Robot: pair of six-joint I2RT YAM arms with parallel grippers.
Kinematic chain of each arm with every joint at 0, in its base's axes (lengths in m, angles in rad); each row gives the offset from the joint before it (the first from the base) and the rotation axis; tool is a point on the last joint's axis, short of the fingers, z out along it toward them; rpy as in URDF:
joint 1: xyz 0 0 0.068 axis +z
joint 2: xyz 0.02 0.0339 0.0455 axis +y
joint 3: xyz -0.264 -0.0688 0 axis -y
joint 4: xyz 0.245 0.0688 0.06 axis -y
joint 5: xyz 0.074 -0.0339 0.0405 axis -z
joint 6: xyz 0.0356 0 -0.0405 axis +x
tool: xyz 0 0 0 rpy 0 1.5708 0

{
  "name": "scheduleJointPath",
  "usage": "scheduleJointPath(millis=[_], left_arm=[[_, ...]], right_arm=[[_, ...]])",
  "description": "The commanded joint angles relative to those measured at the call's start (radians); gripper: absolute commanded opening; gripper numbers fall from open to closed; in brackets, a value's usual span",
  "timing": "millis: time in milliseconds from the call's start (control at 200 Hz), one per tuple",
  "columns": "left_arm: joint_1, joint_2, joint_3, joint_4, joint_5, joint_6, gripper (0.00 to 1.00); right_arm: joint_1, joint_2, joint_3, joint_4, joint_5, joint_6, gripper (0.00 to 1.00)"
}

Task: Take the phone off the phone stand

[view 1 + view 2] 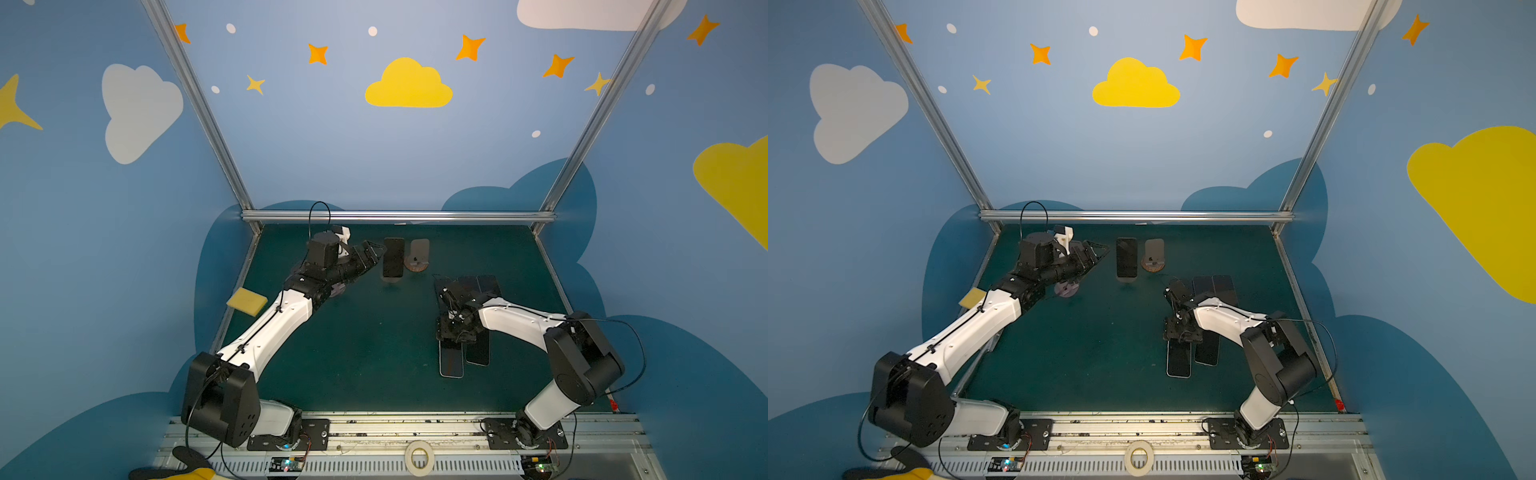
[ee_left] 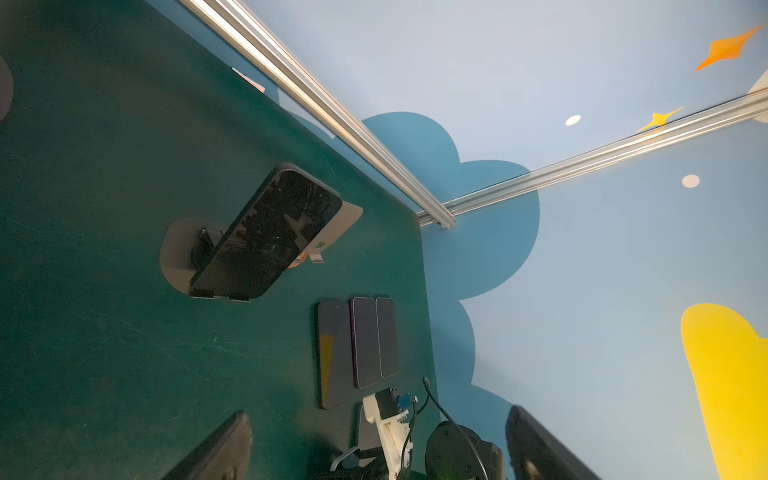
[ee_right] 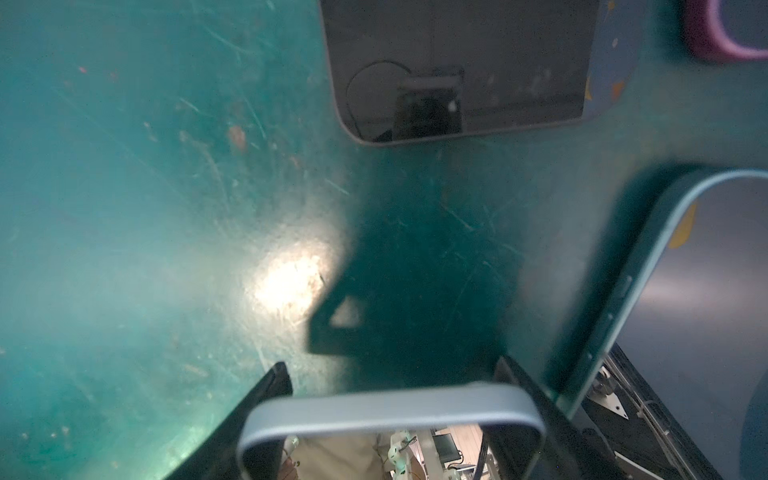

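Leaning upright on a flat-based phone stand (image 1: 392,281) at the far middle of the scuffed green table (image 1: 365,353), the glossy black phone (image 1: 393,257) sits untouched. Left gripper (image 1: 376,252) hovers just left, jaws apart. Right gripper (image 3: 390,419) is clamped on a rounded grey-edged phone (image 3: 390,405) at near right.

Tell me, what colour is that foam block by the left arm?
Yellow; the foam block shows best in a top view.
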Motion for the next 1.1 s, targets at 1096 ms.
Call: scheduleJointPath(millis=[1096], left_arm=[[-0.046,-0.007,0.037,-0.025,-0.041,0.058,0.94]], right_arm=[[-0.033,-0.010,-0.061,-0.112,0.145,0.061,0.62]])
